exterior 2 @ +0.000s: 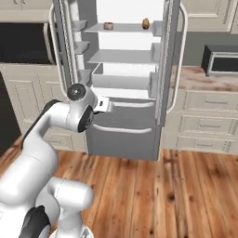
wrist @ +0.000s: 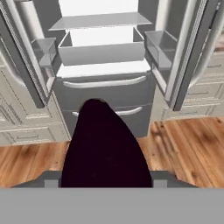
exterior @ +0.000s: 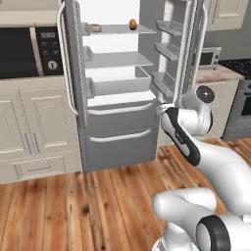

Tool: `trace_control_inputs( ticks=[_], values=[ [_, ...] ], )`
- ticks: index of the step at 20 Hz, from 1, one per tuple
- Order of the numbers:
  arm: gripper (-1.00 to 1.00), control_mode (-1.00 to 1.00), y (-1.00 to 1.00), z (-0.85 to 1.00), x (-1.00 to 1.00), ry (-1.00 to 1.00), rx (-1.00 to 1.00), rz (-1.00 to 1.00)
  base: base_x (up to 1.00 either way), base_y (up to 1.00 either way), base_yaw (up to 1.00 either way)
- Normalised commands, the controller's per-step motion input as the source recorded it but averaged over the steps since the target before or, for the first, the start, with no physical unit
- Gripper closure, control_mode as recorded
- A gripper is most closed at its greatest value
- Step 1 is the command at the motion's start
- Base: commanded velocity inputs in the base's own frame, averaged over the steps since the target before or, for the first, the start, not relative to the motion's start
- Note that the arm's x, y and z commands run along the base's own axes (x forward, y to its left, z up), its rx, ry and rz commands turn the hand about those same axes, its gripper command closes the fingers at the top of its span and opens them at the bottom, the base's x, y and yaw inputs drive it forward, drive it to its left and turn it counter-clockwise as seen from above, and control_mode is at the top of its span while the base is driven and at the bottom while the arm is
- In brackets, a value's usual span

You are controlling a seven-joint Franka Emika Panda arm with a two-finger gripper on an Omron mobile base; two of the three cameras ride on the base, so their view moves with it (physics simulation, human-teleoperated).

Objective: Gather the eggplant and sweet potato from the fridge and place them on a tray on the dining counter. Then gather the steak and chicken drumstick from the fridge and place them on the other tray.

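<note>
Hand view, gripper [wrist: 105, 186] holding dark eggplant [wrist: 103, 148], blocking fridge [wrist: 105, 94] drawers.

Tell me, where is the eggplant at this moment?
The eggplant, a dark purple body, sits in the gripper in the hand view, in front of the open fridge, below its shelves.

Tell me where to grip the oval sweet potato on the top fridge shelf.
Probably grip the sweet potato across its narrow middle, coming in level through the open front of the fridge: it looks taller than wide, with bare shelf on both sides.
</note>
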Motion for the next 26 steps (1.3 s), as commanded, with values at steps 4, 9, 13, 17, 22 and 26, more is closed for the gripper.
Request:
trace_control_inputs(
  ticks=[4, 9, 13, 17, 22, 26],
  values=[
    [1.00, 1.00, 0.00, 0.00, 0.00, 0.00, 0.00, 0.00, -1.00, 0.38, -0.38],
    [1.00, 1.00, 0.00, 0.00, 0.00, 0.00, 0.00, 0.00, -1.00, 0.24, -0.47],
    [1.00, 1.00, 0.00, 0.00, 0.00, 0.00, 0.00, 0.00, -1.00, 0.05, -0.51],
    [1.00, 1.00, 0.00, 0.00, 0.00, 0.00, 0.00, 0.00, -0.87, 0.00, -0.55],
    [1.00, 1.00, 0.00, 0.00, 0.00, 0.00, 0.00, 0.00, -0.25, 0.00, -0.54],
    [1.00, 1.00, 0.00, 0.00, 0.00, 0.00, 0.00, 0.00, 0.00, -0.13, -0.41]
  ],
)
